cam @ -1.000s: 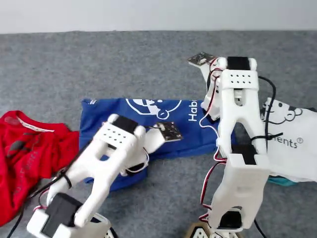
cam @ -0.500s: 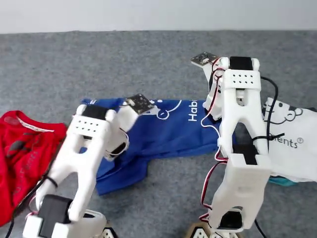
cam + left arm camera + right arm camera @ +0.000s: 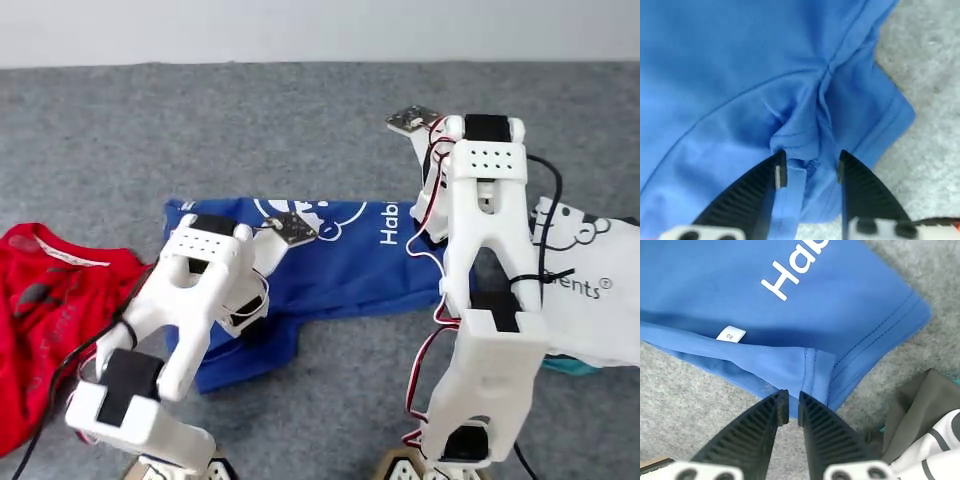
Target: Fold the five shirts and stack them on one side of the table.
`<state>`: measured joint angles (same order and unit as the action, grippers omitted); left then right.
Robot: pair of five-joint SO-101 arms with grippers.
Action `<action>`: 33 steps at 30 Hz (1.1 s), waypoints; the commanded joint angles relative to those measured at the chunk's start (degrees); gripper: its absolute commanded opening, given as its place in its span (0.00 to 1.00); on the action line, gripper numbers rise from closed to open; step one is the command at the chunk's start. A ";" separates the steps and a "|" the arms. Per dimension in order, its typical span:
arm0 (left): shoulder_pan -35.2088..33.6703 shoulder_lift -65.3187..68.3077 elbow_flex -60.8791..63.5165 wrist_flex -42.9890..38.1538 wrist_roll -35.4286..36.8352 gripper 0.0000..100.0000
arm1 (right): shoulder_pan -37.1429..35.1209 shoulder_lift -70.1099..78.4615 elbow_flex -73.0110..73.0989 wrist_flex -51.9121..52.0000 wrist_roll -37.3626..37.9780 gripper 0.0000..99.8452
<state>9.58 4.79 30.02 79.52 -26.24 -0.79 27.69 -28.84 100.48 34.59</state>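
Left wrist view has left claw wide astride the blue shirt; right claw is shut above its hem.

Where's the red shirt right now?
In the high view, the red shirt lies crumpled at the left edge of the grey table, just left of the blue shirt.

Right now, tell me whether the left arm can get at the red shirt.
Probably yes. The red shirt lies beside the left arm with nothing between. The left gripper sits open astride a fold of the blue shirt, so it should lift clear first.
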 commanded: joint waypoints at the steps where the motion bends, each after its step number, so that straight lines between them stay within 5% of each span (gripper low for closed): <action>1: 0.53 0.09 -1.45 -1.85 0.70 0.11 | 0.66 -2.95 -0.35 2.33 -0.53 0.04; 5: 3.78 0.09 -1.19 -1.05 0.62 0.01 | 0.66 -2.95 -0.35 2.33 -0.53 0.04; 17: 13.36 -9.32 -0.75 4.66 2.29 0.01 | 0.66 -2.95 -0.35 2.24 -0.53 0.04; 33: 6.42 -10.02 -4.35 10.81 2.20 0.17 | 0.66 -2.95 -0.35 2.24 -0.53 0.04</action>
<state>18.37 -2.51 30.02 87.34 -24.31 -0.79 27.69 -28.84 100.48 34.59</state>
